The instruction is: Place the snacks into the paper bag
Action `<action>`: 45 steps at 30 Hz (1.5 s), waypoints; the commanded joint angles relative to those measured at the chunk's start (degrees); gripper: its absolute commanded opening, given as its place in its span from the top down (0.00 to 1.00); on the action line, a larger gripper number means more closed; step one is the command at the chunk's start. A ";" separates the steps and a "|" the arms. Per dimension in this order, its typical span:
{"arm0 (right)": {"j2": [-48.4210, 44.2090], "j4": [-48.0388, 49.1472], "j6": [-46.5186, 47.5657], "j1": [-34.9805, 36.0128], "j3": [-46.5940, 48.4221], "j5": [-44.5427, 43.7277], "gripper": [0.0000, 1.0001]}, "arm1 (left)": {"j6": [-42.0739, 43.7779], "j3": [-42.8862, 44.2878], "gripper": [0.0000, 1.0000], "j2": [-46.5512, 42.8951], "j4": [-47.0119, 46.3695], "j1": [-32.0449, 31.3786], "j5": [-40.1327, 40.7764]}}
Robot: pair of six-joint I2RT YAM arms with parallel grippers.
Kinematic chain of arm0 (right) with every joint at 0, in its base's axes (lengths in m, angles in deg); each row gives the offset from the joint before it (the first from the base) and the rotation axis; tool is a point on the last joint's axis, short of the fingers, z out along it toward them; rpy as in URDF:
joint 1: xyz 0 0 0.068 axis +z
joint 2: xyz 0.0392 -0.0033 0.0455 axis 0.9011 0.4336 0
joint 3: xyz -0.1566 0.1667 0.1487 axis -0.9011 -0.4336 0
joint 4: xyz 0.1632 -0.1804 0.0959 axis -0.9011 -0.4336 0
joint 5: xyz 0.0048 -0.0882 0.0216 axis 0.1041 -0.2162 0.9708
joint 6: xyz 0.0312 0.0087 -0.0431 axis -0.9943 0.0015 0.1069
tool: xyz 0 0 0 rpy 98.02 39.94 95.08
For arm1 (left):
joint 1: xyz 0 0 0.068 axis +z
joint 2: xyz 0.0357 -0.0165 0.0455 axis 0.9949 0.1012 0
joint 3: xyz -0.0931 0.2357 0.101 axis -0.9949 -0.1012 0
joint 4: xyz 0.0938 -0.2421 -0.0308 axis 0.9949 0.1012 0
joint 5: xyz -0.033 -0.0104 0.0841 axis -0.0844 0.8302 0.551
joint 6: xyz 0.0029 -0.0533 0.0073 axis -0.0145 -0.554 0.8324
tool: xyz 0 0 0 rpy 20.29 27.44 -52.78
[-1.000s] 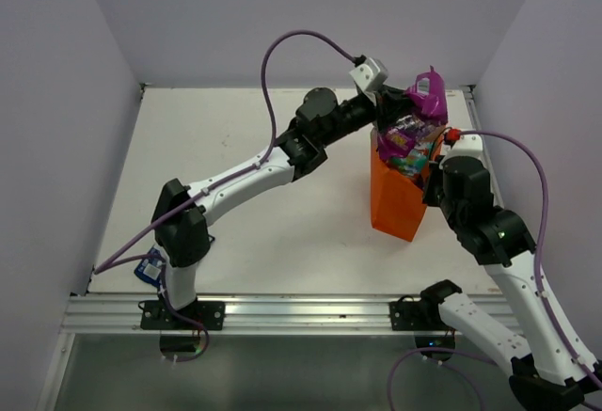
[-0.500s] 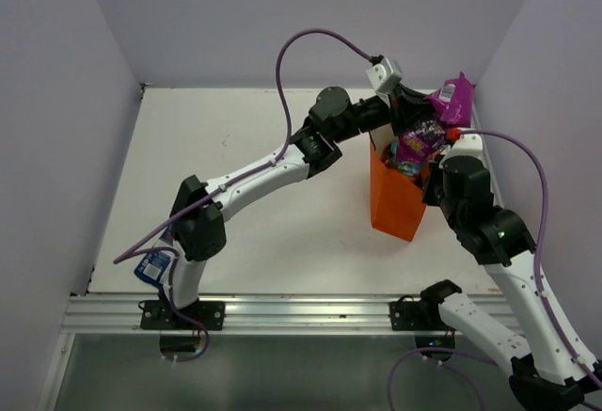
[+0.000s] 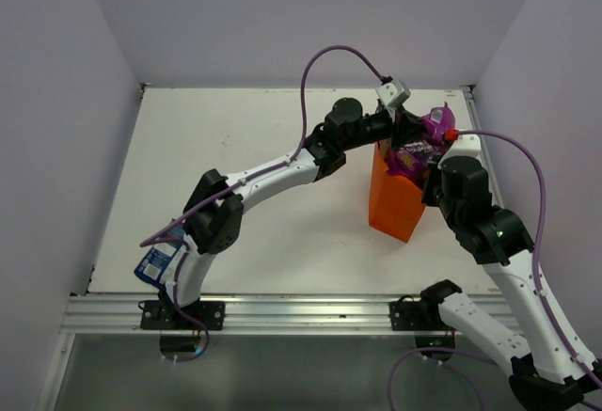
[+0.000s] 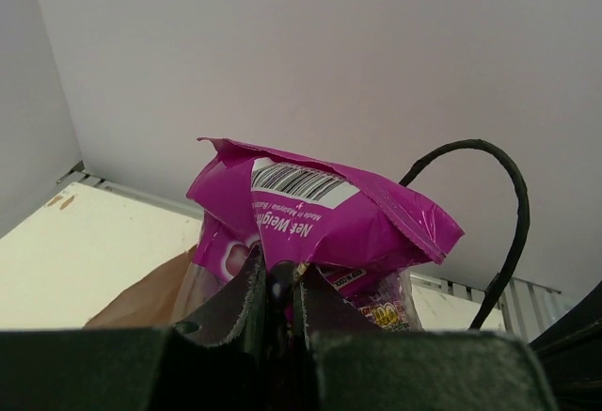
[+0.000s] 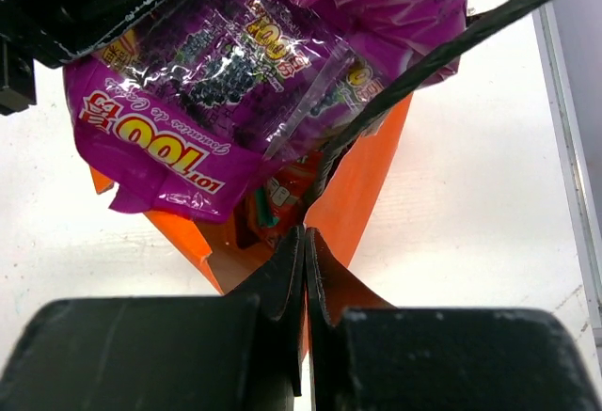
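The orange paper bag stands upright at the right of the table. My left gripper is shut on the magenta packet and holds it at the bag's mouth; in the left wrist view the packet crumples above the pinched fingertips. The purple grape packet sticks out of the bag's top beneath it. A red packet shows deeper inside. My right gripper is shut on the bag's near rim, beside a dark cord handle. The blue-and-white packet lies by the left arm's base.
The bag sits close to the right wall and the table's right edge. The left arm stretches diagonally across the middle of the white table. An aluminium rail runs along the near edge.
My left gripper has carried the magenta packet right and down, from above the bag to its mouth. The right gripper and the bag have stayed put.
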 commanded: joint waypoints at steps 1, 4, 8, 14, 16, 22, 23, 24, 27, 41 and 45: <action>-0.13 1.98 0.80 0.42 -0.04 1.38 1.00 | 2.82 -0.86 1.00 -0.88 -3.94 0.26 2.53; -0.13 1.90 0.80 0.42 -0.04 1.38 1.00 | 3.53 -3.85 1.00 -1.67 -4.64 0.26 4.11; -0.04 1.98 0.72 0.42 -0.13 1.46 1.00 | 3.88 -5.18 1.00 -2.82 -5.09 0.26 6.74; -0.13 1.90 0.80 0.51 -0.04 1.29 1.00 | 3.97 -5.62 1.00 -2.55 -5.17 0.09 7.36; -0.13 1.98 0.80 0.51 -0.04 1.29 1.00 | 4.58 -5.36 1.00 -2.73 -5.18 -0.44 8.33; -0.39 1.98 0.72 0.69 -0.04 1.38 1.00 | 10.55 -6.05 1.00 -1.06 -2.01 -2.02 14.74; -0.48 1.90 0.80 0.51 -0.04 1.38 1.00 | 11.69 -6.75 1.00 -0.88 -2.18 -2.11 16.49; -0.48 1.90 0.72 0.60 -0.04 1.29 1.00 | 12.05 -7.98 1.00 -0.88 -2.27 -2.28 16.77; -0.57 1.90 0.80 0.60 -0.04 1.38 1.00 | 13.28 -9.74 1.00 -0.97 -2.27 -2.72 17.21; -0.48 1.90 0.72 0.69 -0.13 1.20 1.00 | 19.96 -7.99 0.03 -10.18 -4.11 -7.91 23.61; -0.39 1.90 0.72 0.69 -0.13 1.20 1.00 | 21.46 -14.02 0.00 -21.58 -8.67 -9.93 30.90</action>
